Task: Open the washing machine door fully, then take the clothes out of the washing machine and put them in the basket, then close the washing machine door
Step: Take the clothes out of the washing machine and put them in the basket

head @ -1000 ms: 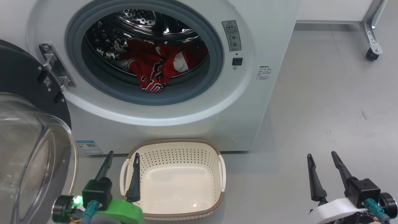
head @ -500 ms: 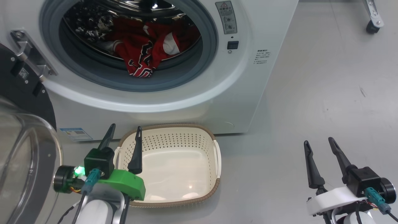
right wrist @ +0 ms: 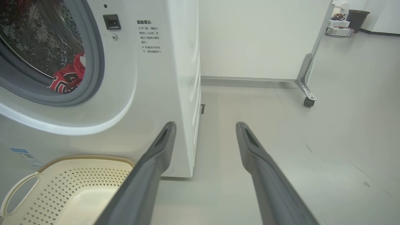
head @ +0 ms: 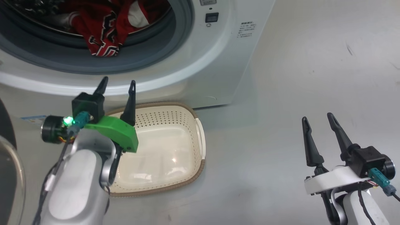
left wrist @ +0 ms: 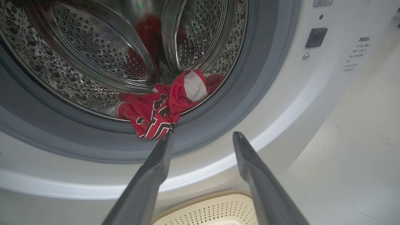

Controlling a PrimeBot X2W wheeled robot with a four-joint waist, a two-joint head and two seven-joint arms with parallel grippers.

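The washing machine (head: 200,62) stands open, its grey-rimmed mouth facing me. Red clothes (head: 103,31) with white panels and black lettering lie at the drum's front lip, also seen as clothes (left wrist: 159,106) and clothes (right wrist: 67,79). The washing machine door (head: 7,175) is swung out at the far left edge. The cream basket (head: 200,137) sits on the floor below the opening, nothing in it. My left gripper (head: 118,82) is open over the basket's far left rim; in its wrist view the left gripper (left wrist: 203,135) points just below the clothes. My right gripper (head: 317,118) is open over bare floor.
Grey floor stretches to the right of the machine. A white panel on a metal leg with a caster wheel (right wrist: 308,101) stands behind the machine's right side. A dark bin (right wrist: 357,18) sits far off. The basket (right wrist: 78,181) lies left of my right gripper (right wrist: 206,124).
The head camera has tilted down and shifted, so the whole picture slid up and left. My left gripper moved from beside the basket's left handle toward the machine's opening. The right gripper shifted a little.
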